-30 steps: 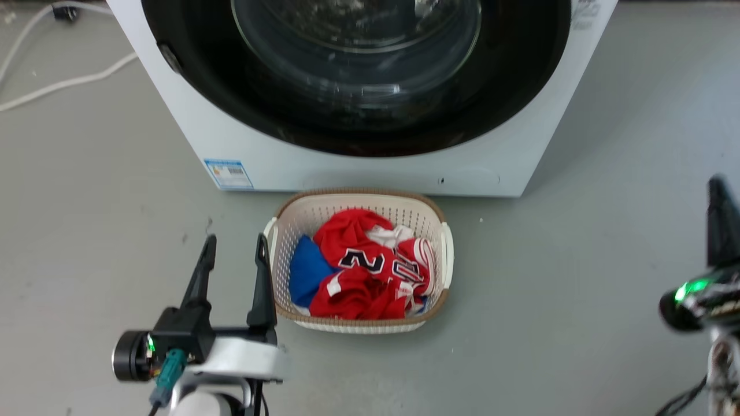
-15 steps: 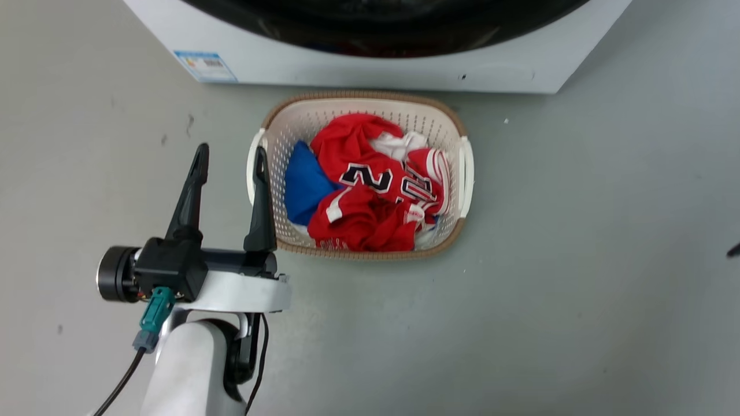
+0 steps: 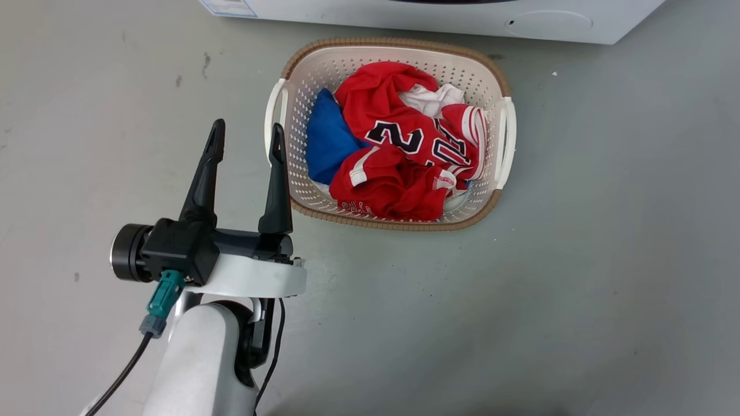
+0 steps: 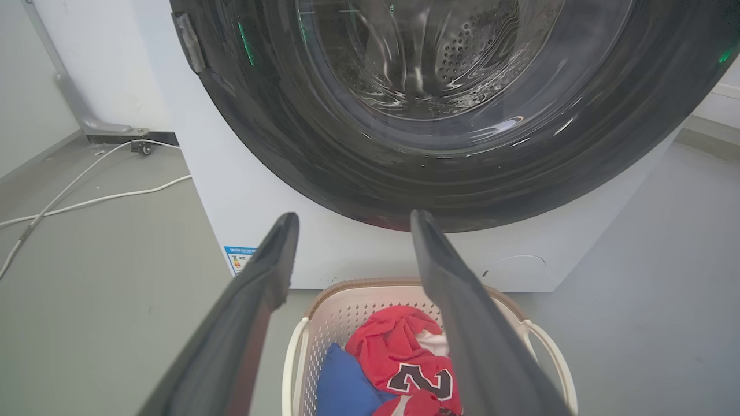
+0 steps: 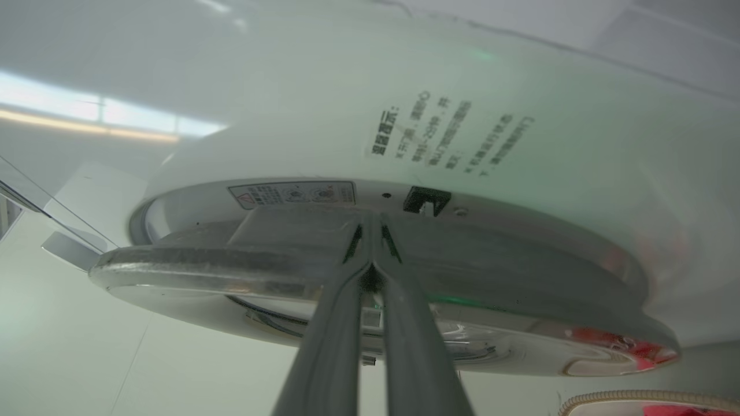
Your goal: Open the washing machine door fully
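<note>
In the left wrist view the washing machine door (image 4: 324,173), a glossy black disc with a clear glass centre, covers most of the white machine (image 4: 231,190). My left gripper (image 4: 354,222) stands open and empty, low in front of it and apart from it. From above, the left gripper (image 3: 247,130) hangs over the floor beside the basket. The right wrist view meets the door (image 5: 202,266) edge-on, standing slightly off the machine front (image 5: 462,115), whose dark latch slot (image 5: 425,199) is uncovered. My right gripper (image 5: 370,222) is shut, tips at the door's rim.
A cream laundry basket (image 3: 393,43) with red and blue clothes (image 3: 404,150) sits on the grey floor right before the machine's base (image 3: 462,14). White cables (image 4: 87,202) trail over the floor on the left of the machine.
The head camera has tilted down, so the door has slid out of its top edge and the right gripper has left the picture. The left gripper stays open beside the basket.
</note>
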Available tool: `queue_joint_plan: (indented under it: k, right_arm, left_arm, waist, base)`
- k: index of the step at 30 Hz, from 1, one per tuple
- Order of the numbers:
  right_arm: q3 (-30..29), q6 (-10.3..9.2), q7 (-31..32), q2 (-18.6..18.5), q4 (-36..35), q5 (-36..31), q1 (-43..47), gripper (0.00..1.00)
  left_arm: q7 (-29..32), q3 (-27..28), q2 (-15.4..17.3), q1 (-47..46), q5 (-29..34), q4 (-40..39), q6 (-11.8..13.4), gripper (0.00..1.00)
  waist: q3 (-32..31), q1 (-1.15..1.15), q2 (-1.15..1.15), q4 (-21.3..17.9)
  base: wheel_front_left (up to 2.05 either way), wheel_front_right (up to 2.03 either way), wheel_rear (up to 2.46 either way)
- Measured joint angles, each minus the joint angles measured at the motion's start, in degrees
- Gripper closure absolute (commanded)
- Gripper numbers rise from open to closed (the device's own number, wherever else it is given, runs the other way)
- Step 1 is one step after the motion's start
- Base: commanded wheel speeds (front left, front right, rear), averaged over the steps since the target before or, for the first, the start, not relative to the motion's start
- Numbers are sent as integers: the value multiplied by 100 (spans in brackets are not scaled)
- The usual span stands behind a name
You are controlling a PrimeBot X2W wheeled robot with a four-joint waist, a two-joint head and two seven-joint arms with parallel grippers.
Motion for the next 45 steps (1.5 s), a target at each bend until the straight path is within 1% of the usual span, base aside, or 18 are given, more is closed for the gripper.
queue_joint_plan:
  k: [9,14,23,30,45]
  right_arm:
    - [304,-7,268,-211,222,-283,-408,100]
    - [412,-10,454,-260,246,-324,-405,100]
    - [526,-36,655,-240,211,-336,-191,100]
    - [579,-36,735,-200,98,-335,202,100]
    - [753,-15,905,-69,-527,-304,1395,100]
  left_arm:
    - [0,-47,0,-68,-52,20,45,0]
    - [0,-47,0,-86,-75,38,60,0]
    - [0,-9,-1,-69,-47,99,42,0]
    - [0,31,-1,19,-18,144,26,0]
    - [0,152,-1,389,25,193,27,0]
  waist:
    - [92,-1,0,118]
    - [46,-1,0,98]
    - [-123,-1,0,9]
    - [-347,-1,0,-34]
    - [-892,-2,0,-200]
  base:
    - [0,0,0]
    - [0,0,0]
    - [0,0,0]
    - [0,0,0]
    - [0,0,0]
